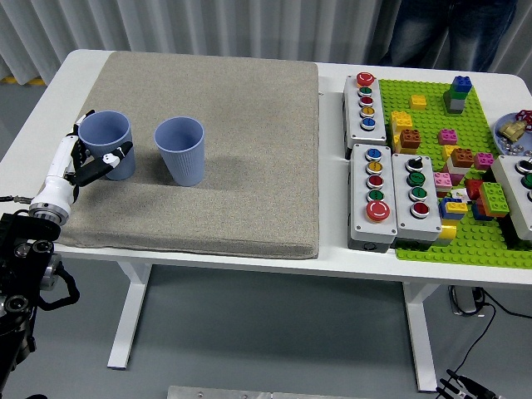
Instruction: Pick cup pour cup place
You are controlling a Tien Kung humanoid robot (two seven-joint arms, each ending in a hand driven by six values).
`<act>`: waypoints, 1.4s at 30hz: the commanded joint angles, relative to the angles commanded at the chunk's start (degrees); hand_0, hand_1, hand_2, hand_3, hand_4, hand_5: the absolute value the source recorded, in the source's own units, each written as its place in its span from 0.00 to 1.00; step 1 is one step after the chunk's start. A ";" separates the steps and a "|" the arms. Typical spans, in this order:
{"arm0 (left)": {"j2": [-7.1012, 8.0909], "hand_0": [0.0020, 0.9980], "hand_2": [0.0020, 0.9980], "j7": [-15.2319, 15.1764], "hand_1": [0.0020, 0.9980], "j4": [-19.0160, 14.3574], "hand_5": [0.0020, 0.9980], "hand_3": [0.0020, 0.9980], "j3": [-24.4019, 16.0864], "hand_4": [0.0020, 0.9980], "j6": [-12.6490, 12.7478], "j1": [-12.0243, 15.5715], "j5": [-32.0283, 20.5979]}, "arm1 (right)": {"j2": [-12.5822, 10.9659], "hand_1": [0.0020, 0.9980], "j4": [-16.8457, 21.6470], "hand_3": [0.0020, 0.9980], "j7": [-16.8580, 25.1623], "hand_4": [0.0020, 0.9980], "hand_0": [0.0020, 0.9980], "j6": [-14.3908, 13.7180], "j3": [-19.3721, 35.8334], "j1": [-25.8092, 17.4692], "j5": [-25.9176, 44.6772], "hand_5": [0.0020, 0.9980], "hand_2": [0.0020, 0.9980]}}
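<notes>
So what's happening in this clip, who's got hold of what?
The robot's left hand is wrapped around the left blue cup, which stands upright on the beige mat. The second blue cup stands upright just to its right, untouched. The right arm is almost out of view. To the right of the mat sit button boxes and a green brick baseplate with bricks, none being handled. A person stands at the far side, hands not visible.
</notes>
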 joint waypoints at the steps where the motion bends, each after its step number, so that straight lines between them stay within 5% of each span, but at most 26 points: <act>1: -0.02 0.77 1.00 0.06 0.80 0.06 0.29 1.00 0.09 0.85 0.26 -0.06 -0.18 | -0.01 0.68 0.00 0.61 0.01 0.18 0.76 0.00 -0.05 0.02 0.06 0.30 0.71; 4: -0.11 0.77 1.00 0.08 0.80 0.11 0.29 1.00 0.25 0.85 1.21 -0.07 -0.19 | -0.02 0.68 0.00 0.61 0.00 0.18 0.76 -0.02 -0.10 0.06 0.09 0.30 0.71; 5: -0.13 0.71 0.95 0.03 0.69 0.12 0.28 1.00 0.32 0.84 1.51 -0.03 -0.26 | -0.02 0.68 0.00 0.61 -0.02 0.17 0.76 -0.02 -0.12 0.06 0.07 0.30 0.71; 16: -0.13 0.67 0.94 0.01 0.68 0.22 0.27 1.00 0.52 0.84 1.96 0.02 -0.32 | -0.05 0.68 0.00 0.61 -0.07 0.17 0.76 0.06 0.03 0.12 -0.07 0.30 0.71; 17: -0.16 0.59 0.93 0.06 0.67 0.27 0.28 1.00 0.60 0.84 1.96 0.00 -0.48 | -0.05 0.68 0.00 0.61 -0.06 0.17 0.76 0.06 0.02 0.13 -0.04 0.30 0.71; 22: -0.20 0.59 0.93 0.00 0.67 0.14 0.28 1.00 0.80 0.84 2.34 -0.01 -0.63 | -0.06 0.68 0.00 0.61 -0.06 0.17 0.76 0.07 0.01 0.14 -0.04 0.30 0.71; 23: -0.20 0.61 0.93 -0.09 0.68 0.10 0.27 0.88 0.83 0.83 2.57 0.00 -0.68 | -0.06 0.68 0.00 0.61 -0.07 0.17 0.76 0.08 0.00 0.14 -0.06 0.30 0.71; 28: -0.16 0.61 0.93 -0.37 0.68 -0.06 0.27 0.88 0.88 0.83 3.31 0.10 -0.99 | -0.06 0.68 0.00 0.61 -0.12 0.17 0.76 0.10 0.14 0.11 -0.26 0.30 0.71; 29: -0.15 0.62 0.91 -0.42 0.68 -0.06 0.23 0.77 0.87 0.81 3.36 0.10 -1.08 | -0.07 0.68 0.00 0.61 -0.13 0.18 0.76 0.11 0.18 0.11 -0.30 0.30 0.71; 42: -0.07 0.62 0.91 -0.63 0.68 -0.19 0.23 0.77 1.02 0.80 3.80 0.06 -1.34 | -0.10 0.68 0.00 0.61 -0.17 0.18 0.76 0.20 0.27 0.18 -0.39 0.30 0.71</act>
